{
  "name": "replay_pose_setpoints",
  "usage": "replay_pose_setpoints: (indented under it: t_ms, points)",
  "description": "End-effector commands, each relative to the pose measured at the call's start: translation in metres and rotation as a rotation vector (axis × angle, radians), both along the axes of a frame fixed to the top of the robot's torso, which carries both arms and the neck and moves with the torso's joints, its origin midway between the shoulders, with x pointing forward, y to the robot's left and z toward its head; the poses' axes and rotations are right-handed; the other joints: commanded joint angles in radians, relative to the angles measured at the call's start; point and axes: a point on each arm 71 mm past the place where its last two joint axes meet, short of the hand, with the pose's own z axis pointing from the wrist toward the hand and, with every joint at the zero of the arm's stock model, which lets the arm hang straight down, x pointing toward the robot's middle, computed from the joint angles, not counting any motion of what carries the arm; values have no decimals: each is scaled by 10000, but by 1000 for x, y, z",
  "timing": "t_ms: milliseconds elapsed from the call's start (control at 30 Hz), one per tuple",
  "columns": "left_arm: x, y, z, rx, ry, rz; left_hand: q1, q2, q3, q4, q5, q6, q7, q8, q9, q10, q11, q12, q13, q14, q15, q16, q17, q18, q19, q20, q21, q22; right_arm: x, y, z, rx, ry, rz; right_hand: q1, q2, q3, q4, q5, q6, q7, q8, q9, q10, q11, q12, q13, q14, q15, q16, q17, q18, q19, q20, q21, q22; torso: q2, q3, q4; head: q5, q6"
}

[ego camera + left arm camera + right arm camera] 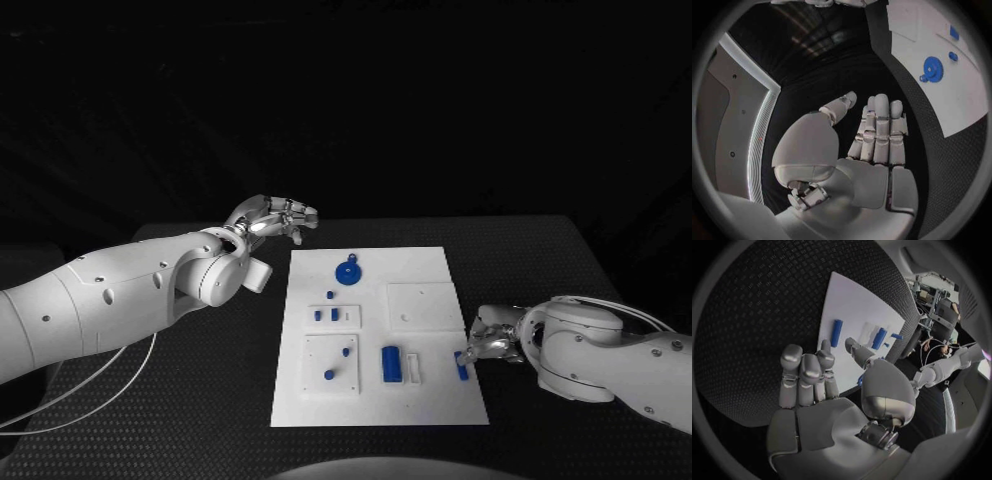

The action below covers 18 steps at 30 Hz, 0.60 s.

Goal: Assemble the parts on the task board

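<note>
Task board (418, 400) lies flat mid counter (188, 420). On it: blue gear (348, 270) near far edge, blue cylinder (391, 363) nearer the robot, slim blue bar (462, 364) by the board's right edge. Left hand (277, 217) raised off the board's far-left corner, fingers together but partly bent, holding nothing. Right hand (488, 340) raised above the right edge, next to the bar; fingers partly curled, nothing grasped.

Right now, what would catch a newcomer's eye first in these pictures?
The white task board in the middle of the black table, dotted with small blue parts, the round blue gear at its far end. The right hand reaches at the board's right edge; the left hand hangs open beyond its far left corner.
</note>
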Motion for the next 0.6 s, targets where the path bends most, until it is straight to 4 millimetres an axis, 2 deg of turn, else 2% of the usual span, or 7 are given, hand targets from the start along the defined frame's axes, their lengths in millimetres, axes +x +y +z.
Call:
replay_pose_setpoints:
  t_ms: [33,333,600]
  points:
    - [0,-2,1,-109,-3,-142,-109,-25,9,76,27,-65,13,-66,15,-63,35,58,11,-10,53,-56,15,163,40,-41,-67,14,-2,2,-5,-413,-114,313,-73,61,-72,-9,-48,79,15,29,16,54,5,16,14,11,-37,55,15,209,40,12,36,14,-2,-10,2,-28,-22]
    - [-1,-1,1,-107,-6,-135,-111,-27,8,83,26,-66,13,-67,17,-64,35,59,12,-10,53,-57,17,164,40,-41,-70,18,-8,15,-19,-558,-216,716,40,212,-77,-148,-49,80,11,18,30,56,1,3,16,-12,-37,67,22,209,4,11,54,30,-6,-13,10,-14,-75]
    - [-1,-1,1,-108,-6,-135,-113,-24,9,91,26,-67,13,-68,19,-66,36,60,12,-10,53,-58,19,164,40,-41,-73,21,-9,30,-26,-805,-624,1278,375,574,94,-466,-50,99,8,1,40,72,0,-15,14,-28,-30,74,19,208,-37,20,70,44,-4,-13,12,-6,-98]
